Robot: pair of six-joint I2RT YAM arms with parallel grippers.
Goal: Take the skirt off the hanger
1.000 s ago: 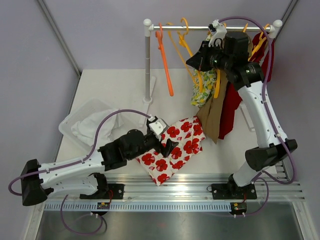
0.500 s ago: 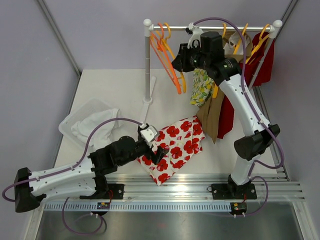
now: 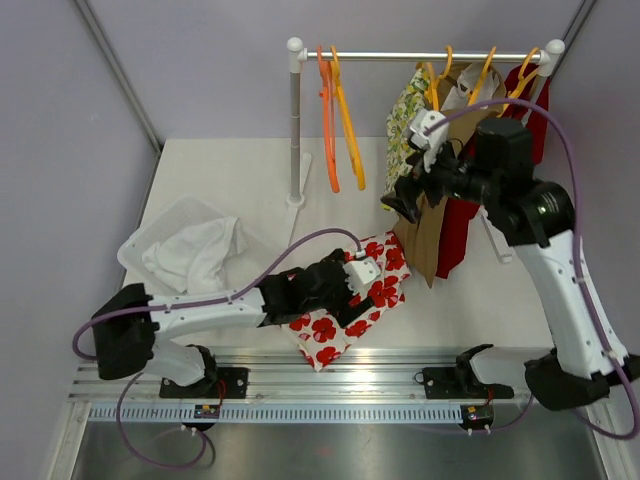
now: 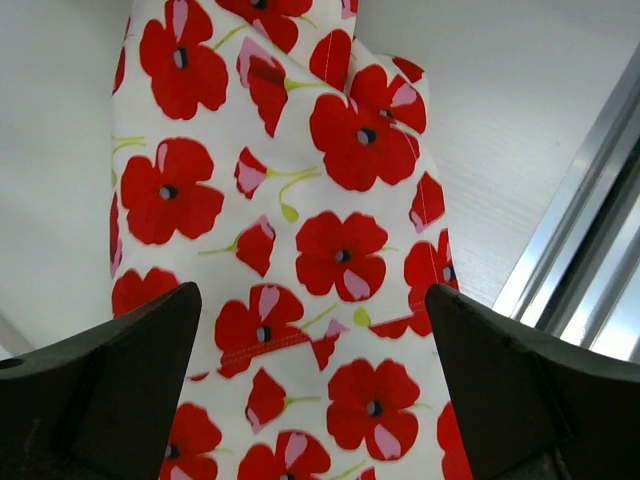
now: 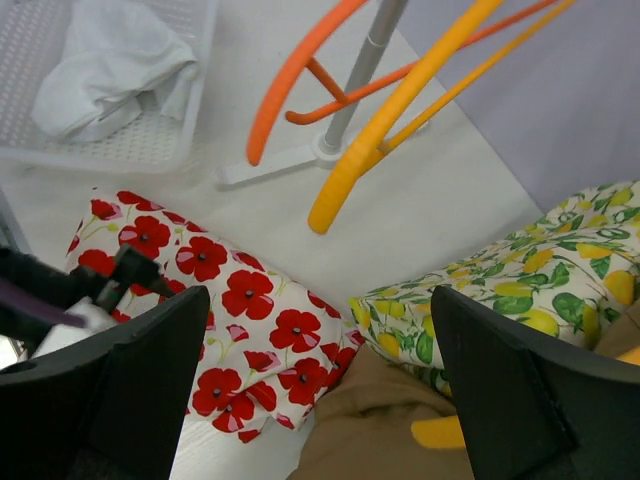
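Observation:
The skirt (image 3: pixel 375 272), white with red poppies, lies crumpled flat on the table near the front edge. It fills the left wrist view (image 4: pixel 300 200) and shows at lower left in the right wrist view (image 5: pixel 235 310). My left gripper (image 3: pixel 346 298) hovers just over it, open (image 4: pixel 310 400), nothing between its fingers. A bare yellow hanger (image 3: pixel 348 125) (image 5: pixel 400 110) hangs at the left end of the rail beside an orange one (image 3: pixel 327 120). My right gripper (image 3: pixel 398 200) is open (image 5: pixel 315 400) in the air, below the rail and clear of the hangers.
The rack's white post (image 3: pixel 294 130) stands on the table behind the skirt. Lemon-print (image 3: pixel 408 115), brown (image 3: pixel 425 235) and red (image 3: pixel 462 225) garments hang at the rail's right end. A white basket (image 3: pixel 150 235) holding white cloth sits at left. A metal rail (image 3: pixel 400 362) runs along the near edge.
My right gripper slid the yellow hanger left along the rail, opened, let it go, and drew back down and to the right. My left arm moved lower over the skirt.

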